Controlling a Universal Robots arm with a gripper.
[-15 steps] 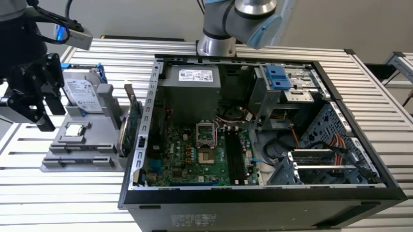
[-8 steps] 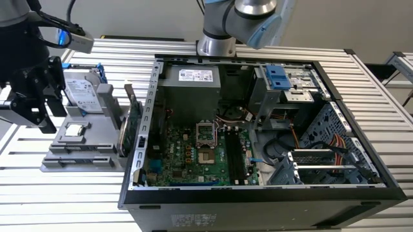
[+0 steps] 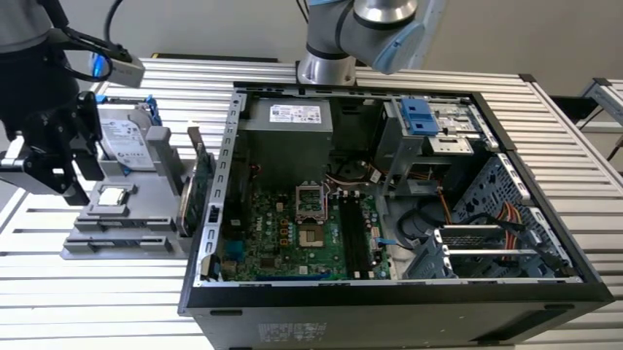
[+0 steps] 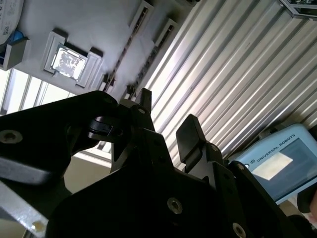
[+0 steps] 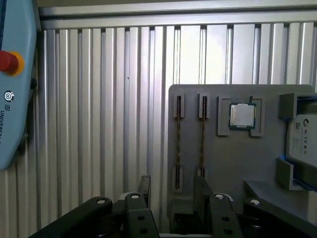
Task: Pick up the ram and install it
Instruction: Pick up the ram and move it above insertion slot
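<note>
Hovering above a grey holder (image 5: 223,163) on the ribbed metal tabletop (image 5: 99,99), jaws spread apart and gripping nothing. In the first wrist view, down between the two black fingertips (image 5: 144,184): the ram (image 5: 178,144), a thin stick standing on edge in its slots, not yet touched. Just beside it, a second identical stick (image 5: 202,141), roughly in line with the other fingertip. Further along the holder, a small square silver chip (image 5: 242,115) and the corner of a hard drive (image 5: 299,139). In the exterior view, to the exterior view's right of the holder, an open computer case (image 3: 360,89) with the motherboard (image 3: 282,226) exposed and long dark memory slots (image 3: 352,233) near its middle.

Likely trouble, judging from this:
- Coming down off-centre and landing a fingertip on the neighbouring stick, bending or knocking it.
- Closing on the thin edge at a slight tilt, then dragging the ram against the slot walls or letting it twist in the grip.
- Carrying that twist onward and seating it crooked in the motherboard.
</note>
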